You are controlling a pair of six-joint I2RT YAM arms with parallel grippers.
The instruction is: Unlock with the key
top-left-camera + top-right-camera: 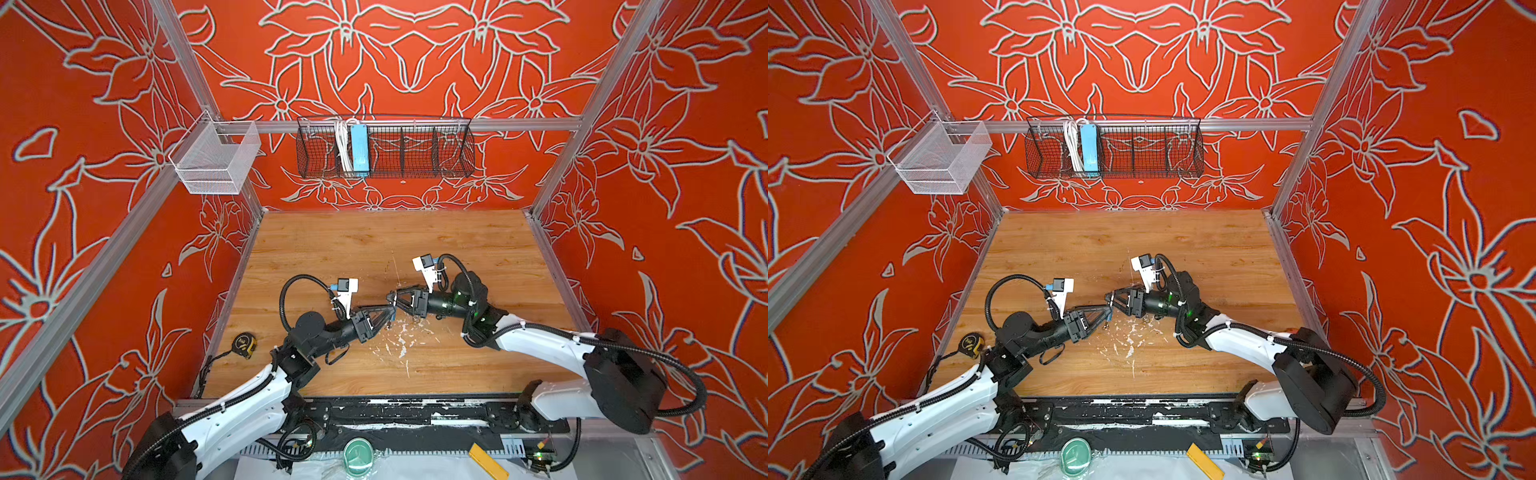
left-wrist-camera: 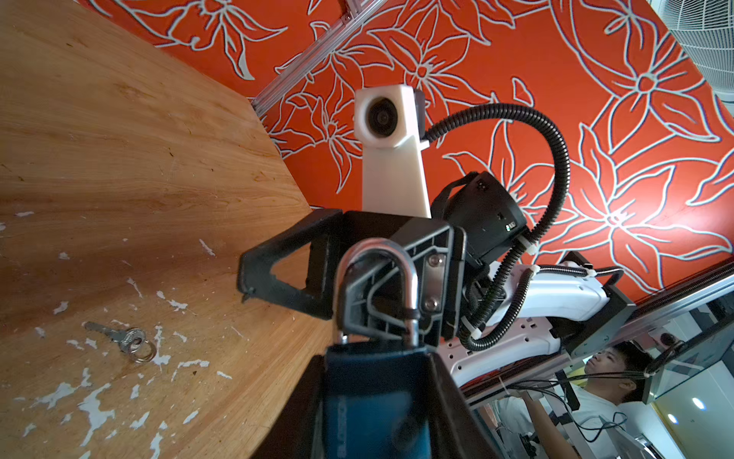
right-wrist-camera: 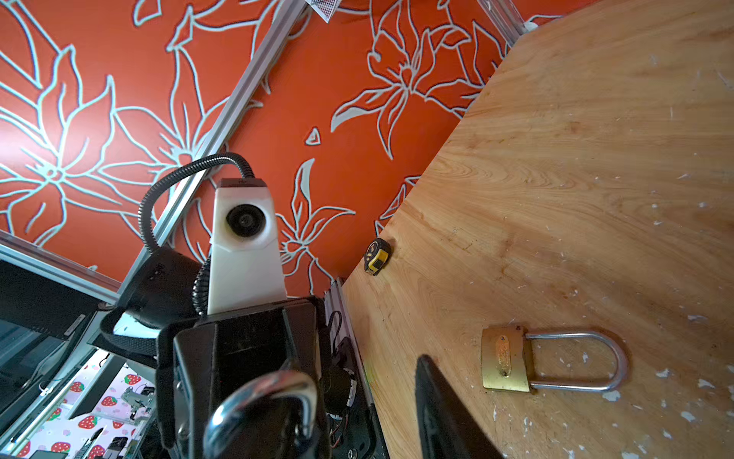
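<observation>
While the small silver key (image 2: 119,339) is lying on the scuffed wooden surface (image 2: 119,159) near its middle, the left fingers (image 2: 302,417) are clamping the blue padlock (image 2: 373,397); the right fingers (image 2: 254,278) are standing half open at its steel shackle (image 2: 377,254), gripping nothing.

You've got red-orange walls (image 1: 415,62) all round, with pale grey flower outlines on them. Table (image 1: 353,249) is light brown wood grain, with white paint flecks toward 6 o'clock. Blue padlock (image 2: 377,401): blue body, silver shackle. Brass padlock (image 3: 504,359): gold body, silver shackle. Key (image 2: 115,337) and its ring are silver. Tape measure (image 1: 244,344), at 8 o'clock on the table, is black and yellow. Wire basket (image 1: 415,166) at 12 o'clock is black; the power strip (image 1: 359,149) in it is light blue, the cable (image 1: 343,145) white. Mesh bin (image 1: 216,162) at 10 o'clock is white. Left arm (image 1: 249,399) and right arm (image 1: 552,345): white shells, black joints.
</observation>
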